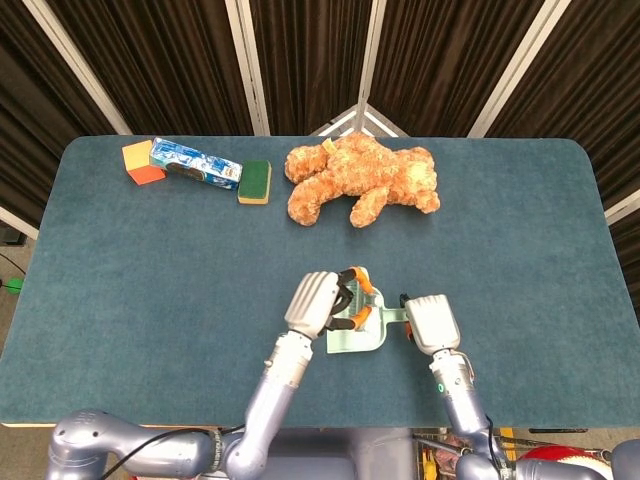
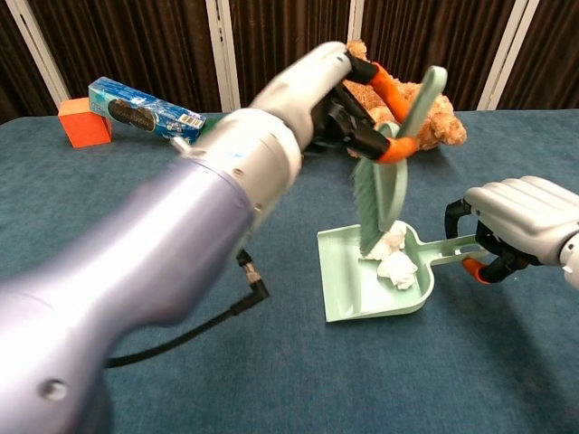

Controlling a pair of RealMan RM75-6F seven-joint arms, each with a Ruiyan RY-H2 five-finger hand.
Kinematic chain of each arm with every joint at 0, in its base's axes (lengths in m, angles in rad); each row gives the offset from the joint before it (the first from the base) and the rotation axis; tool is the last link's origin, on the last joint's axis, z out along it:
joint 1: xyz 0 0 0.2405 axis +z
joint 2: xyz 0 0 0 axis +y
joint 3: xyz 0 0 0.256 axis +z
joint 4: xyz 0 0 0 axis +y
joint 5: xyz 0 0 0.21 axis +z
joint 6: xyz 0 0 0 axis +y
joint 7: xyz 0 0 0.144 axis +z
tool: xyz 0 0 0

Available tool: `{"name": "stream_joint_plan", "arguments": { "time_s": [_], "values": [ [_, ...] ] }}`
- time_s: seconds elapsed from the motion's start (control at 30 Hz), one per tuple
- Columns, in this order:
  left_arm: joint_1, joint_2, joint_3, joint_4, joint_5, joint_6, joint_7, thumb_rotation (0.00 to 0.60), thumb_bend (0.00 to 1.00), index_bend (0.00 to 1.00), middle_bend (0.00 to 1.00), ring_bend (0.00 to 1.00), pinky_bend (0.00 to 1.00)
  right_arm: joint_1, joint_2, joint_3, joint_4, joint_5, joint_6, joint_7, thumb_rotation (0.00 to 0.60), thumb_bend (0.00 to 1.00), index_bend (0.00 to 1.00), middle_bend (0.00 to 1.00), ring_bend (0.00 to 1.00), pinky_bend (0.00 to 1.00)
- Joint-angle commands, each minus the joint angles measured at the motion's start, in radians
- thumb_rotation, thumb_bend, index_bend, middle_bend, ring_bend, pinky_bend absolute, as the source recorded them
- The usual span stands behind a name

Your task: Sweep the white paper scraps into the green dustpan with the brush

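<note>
White paper scraps point(image 2: 395, 260) lay bunched inside the green dustpan point(image 2: 348, 289), at its handle end, right under the brush point(image 2: 384, 185) bristles. No scraps made out on the cloth outside the pan in either view. Brush stood nearly upright, bristle tips raised clear of the scraps, handle tilted up toward the teddy bear point(image 1: 360, 180). Left hand point(image 1: 314, 301) clamped on the brush handle, fingers wrapped round it near the orange fingertip pads. Right hand point(image 2: 523, 220) closed round the dustpan handle, holding the pan flat on the blue table point(image 1: 150, 290) with its open lip facing the robot's left.

Judged as the tail of the sweeping step: scraps apparently gathered, brush above the deep end of the pan. Next move likely called for moving the brush away without flicking the light paper back out, while keeping the pan level or tipped back toward its handle so nothing slid to the open lip.

Dustpan held only the scraps. Further out, along the far edge: teddy bear, a green-and-yellow sponge point(image 1: 255, 181), a blue cookie packet point(image 1: 195, 165) and an orange block point(image 1: 140, 162), all well apart from the pan.
</note>
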Motion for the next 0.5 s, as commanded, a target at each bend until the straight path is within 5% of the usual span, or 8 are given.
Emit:
{"name": "stream_joint_plan", "arguments": {
  "time_s": [0.03, 0.13, 0.23, 0.5],
  "values": [
    [0.034, 0.062, 0.009, -0.051, 0.01, 0.007, 0.006, 0.6, 0.63, 0.79, 1.0, 1.0, 1.0, -0.002, 0.0, -0.004, -0.003, -0.004, 0.002, 0.0, 0.6, 0.54, 0.52, 0.92, 0.89, 0.91],
    [0.056, 0.116, 0.01, -0.08, 0.015, 0.009, 0.007, 0.6, 0.63, 0.79, 1.0, 1.0, 1.0, -0.003, -0.001, -0.013, -0.004, -0.007, 0.01, -0.02, 0.6, 0.54, 0.2, 0.92, 0.87, 0.9],
    [0.082, 0.18, -0.002, -0.107, 0.012, 0.014, 0.0, 0.6, 0.63, 0.79, 1.0, 1.0, 1.0, -0.005, -0.005, -0.02, -0.018, -0.005, 0.019, -0.049, 0.6, 0.54, 0.01, 0.92, 0.85, 0.89],
    [0.105, 0.285, 0.0, -0.149, 0.013, -0.003, -0.008, 0.6, 0.63, 0.79, 1.0, 1.0, 1.0, -0.01, -0.003, -0.016, -0.04, 0.024, 0.045, -0.103, 0.6, 0.54, 0.0, 0.92, 0.84, 0.87]
  ]
}}
